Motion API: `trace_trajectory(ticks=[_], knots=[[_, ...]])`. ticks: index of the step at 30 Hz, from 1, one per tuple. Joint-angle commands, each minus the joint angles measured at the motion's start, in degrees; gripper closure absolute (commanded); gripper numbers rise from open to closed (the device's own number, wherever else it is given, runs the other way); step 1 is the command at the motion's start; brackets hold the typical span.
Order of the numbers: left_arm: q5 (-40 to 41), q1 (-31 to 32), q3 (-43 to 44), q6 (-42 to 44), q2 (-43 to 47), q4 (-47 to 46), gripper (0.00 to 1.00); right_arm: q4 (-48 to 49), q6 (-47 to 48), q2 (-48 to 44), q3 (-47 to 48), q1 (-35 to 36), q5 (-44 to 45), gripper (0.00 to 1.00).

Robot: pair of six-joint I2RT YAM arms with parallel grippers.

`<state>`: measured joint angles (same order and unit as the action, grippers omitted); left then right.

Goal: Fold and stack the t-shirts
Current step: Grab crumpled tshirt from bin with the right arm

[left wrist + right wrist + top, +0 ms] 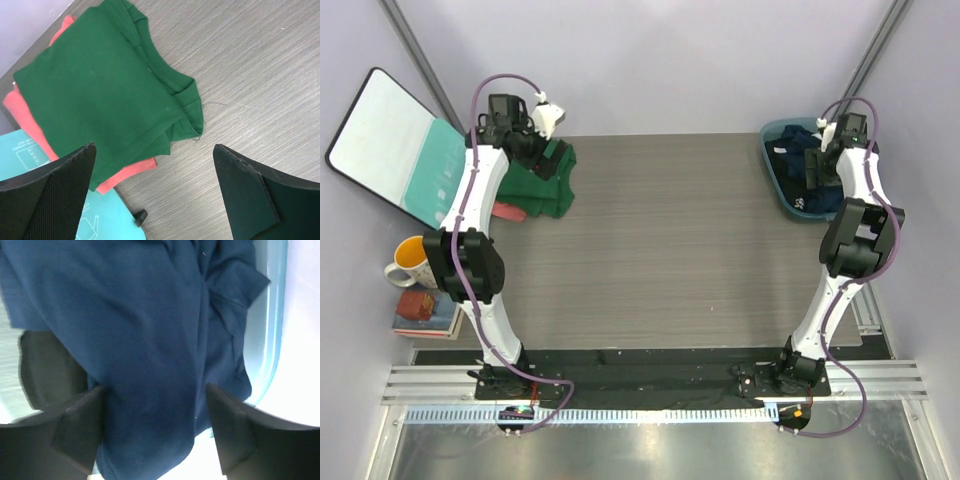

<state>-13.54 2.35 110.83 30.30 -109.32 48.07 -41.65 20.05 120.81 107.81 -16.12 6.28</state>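
A folded dark green t-shirt lies on top of a salmon-pink t-shirt at the table's far left corner. My left gripper hovers open well above the near edge of this stack, with bare table between its fingers. At the far right, a navy blue t-shirt lies crumpled in a light blue bin. My right gripper reaches down into the bin, its jaws open and standing either side of a fold of navy cloth. A black piece of cloth peeks out beside the navy one.
A teal-and-white board leans off the table's left edge, its teal corner right by the stack. A yellow and white mug and some books sit left of the table. The bin's pale rim stands close to my right finger.
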Motion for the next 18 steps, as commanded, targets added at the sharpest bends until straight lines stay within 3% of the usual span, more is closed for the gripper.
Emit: trace_trajectory(ticks=[1,2,3,6,14,18], knots=[[0.3,1.3,-2.0,1.5,3.8,-0.3,0.00,-1.5,3.1,-0.6,3.7,-0.3,1.4,0.35],[0.7,1.7,-3.3,1.4,4.4,-1.0,0.00,-1.6,3.1,-0.6,3.7,-0.3,1.2,0.42],[0.8,1.9,-3.9,1.4,4.6,-1.1,0.00,-2.1,3.3,-0.7,4.0,-0.2,0.8,0.66],[0.9,2.0,-5.4,1.1,5.1,-1.6,0.00,-4.5,3.3,-0.2,7.0,-0.1,1.3,0.98],[0.6,3.0,-5.7,0.1,4.8,-2.5,0.00,-6.3,1.8,-1.3,22.1,0.9,4.6,0.99],[0.5,3.9,-5.3,-0.4,4.6,-3.5,0.00,1.8,2.7,-4.3,27.1,2.1,9.6,0.99]])
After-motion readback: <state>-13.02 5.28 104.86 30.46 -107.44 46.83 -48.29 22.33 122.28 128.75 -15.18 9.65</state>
